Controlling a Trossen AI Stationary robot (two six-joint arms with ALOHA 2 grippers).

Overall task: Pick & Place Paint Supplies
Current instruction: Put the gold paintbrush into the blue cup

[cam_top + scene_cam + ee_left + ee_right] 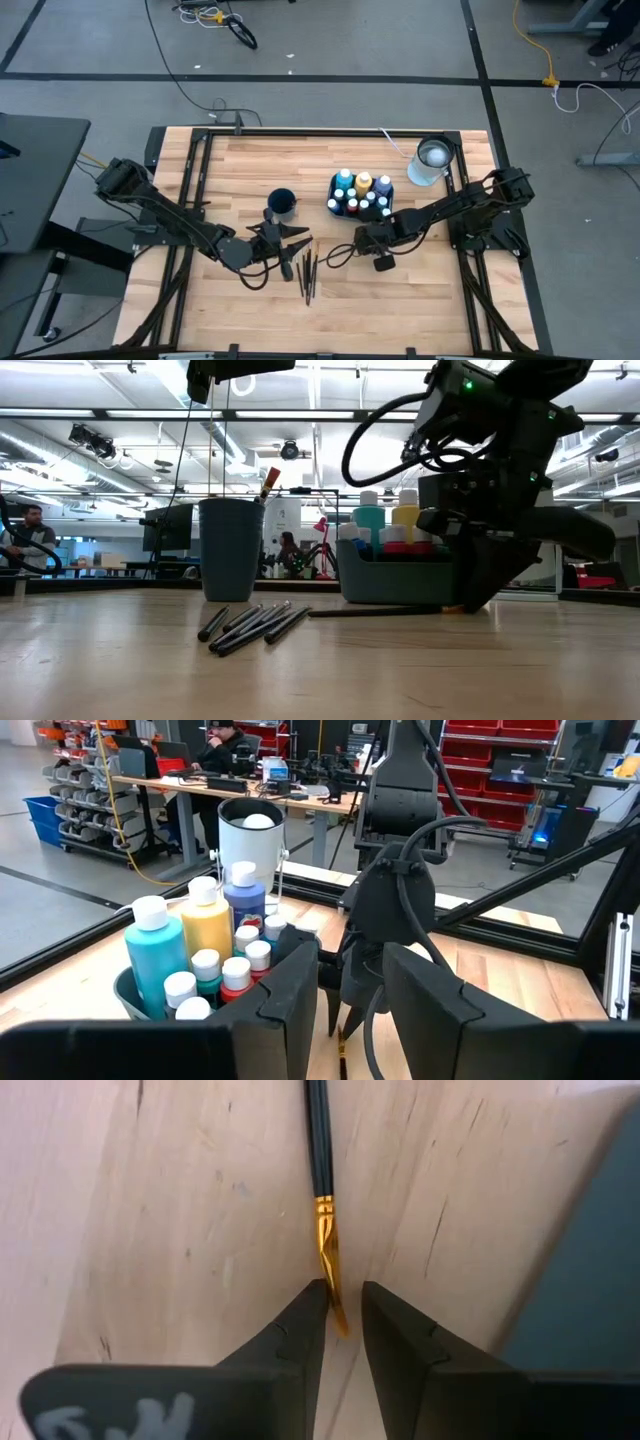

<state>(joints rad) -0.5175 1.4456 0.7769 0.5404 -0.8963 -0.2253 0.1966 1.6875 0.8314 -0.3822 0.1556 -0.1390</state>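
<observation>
the landmark here is the dark caddy, a small tub near the middle of the wooden table, packed with white-capped paint bottles; from table height only their tops show above its wall, and the smaller bottles stand in front of the big teal and yellow ones.

the right gripper is down at the table surface just in front of the caddy, its fingers narrowed to a slim gap around the brush end of a single paintbrush. the gold ferrule sits between the tips, and the bristle end shows between them, but whether the pads actually press the brush cannot be told. the handle runs off the edge of the wrist picture. in the low view this brush lies flat on the wood, its far end lost under the arm's bulk.

the left gripper is off the caddy's left side, next to a loose cluster of paintbrushes on the table. its fingers stand partly apart with nothing between them.

a dark cup stands left of the caddy with one brush tip poking out; its inside looks dark from above. a white pail stands behind the caddy to the right.
</observation>
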